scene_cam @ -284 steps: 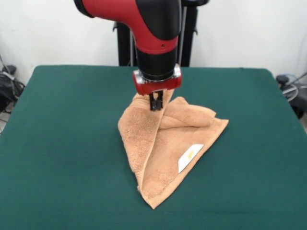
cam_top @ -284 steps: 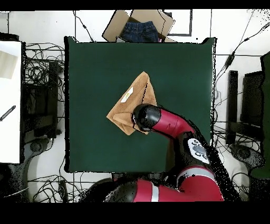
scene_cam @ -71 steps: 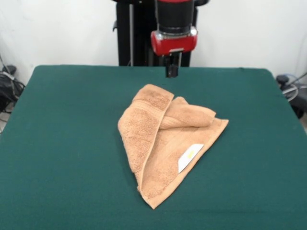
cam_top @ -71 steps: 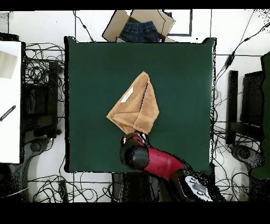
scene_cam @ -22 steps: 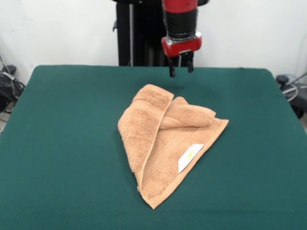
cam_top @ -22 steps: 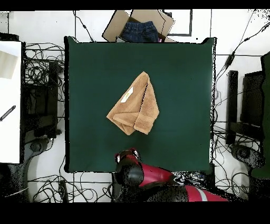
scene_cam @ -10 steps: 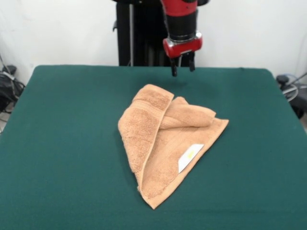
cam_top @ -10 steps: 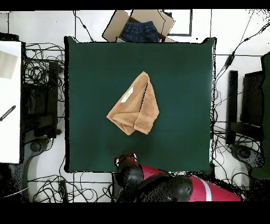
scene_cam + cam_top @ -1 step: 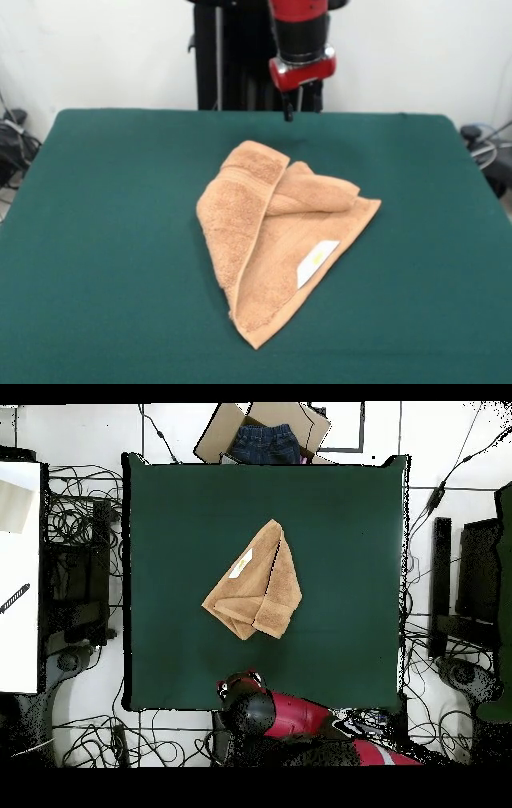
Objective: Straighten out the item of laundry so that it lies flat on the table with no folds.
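Observation:
The item of laundry (image 9: 268, 232), a tan terry towel, lies crumpled in a rough triangle at the middle of the table (image 9: 112, 240). One flap is folded over its left side and another is bunched at its far right. Its white label (image 9: 318, 262) faces up near the right edge. My gripper (image 9: 301, 112) hangs above the table's far edge, well behind the towel and not touching it, open and holding nothing. In the overhead view the towel (image 9: 256, 587) sits mid-table (image 9: 340, 504), and the gripper (image 9: 240, 684) is at the bottom edge.
A cardboard box (image 9: 262, 432) holding blue jeans stands beyond the table's top edge in the overhead view. Cables (image 9: 85, 514) lie on the floor around the table. A white surface (image 9: 20, 574) runs along the left.
My gripper has let go of the towel's far corner and drawn back to the table's far edge, opening and turning slightly. The towel keeps its folded shape.

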`<state>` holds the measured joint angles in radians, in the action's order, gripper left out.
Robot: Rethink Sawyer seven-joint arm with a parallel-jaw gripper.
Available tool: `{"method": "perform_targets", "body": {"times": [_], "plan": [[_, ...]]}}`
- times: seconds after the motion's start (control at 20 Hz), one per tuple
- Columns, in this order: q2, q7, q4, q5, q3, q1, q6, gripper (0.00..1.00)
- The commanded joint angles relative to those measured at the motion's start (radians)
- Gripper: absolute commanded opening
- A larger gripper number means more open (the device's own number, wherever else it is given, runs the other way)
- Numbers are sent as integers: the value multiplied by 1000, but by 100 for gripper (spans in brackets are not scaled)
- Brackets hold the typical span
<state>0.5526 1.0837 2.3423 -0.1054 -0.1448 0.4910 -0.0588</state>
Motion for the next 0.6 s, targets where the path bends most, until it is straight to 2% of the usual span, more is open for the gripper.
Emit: {"method": "perform_targets", "body": {"times": [0.05,0.2,0.4,0.55,0.6], "plan": [[15,211,-131,80,-53,-13,132,100],[15,207,-123,63,-60,12,146,100],[-3,244,-49,32,-67,62,64,100],[37,282,40,15,-57,80,8,100],[91,288,90,6,-52,87,9,100]]}}
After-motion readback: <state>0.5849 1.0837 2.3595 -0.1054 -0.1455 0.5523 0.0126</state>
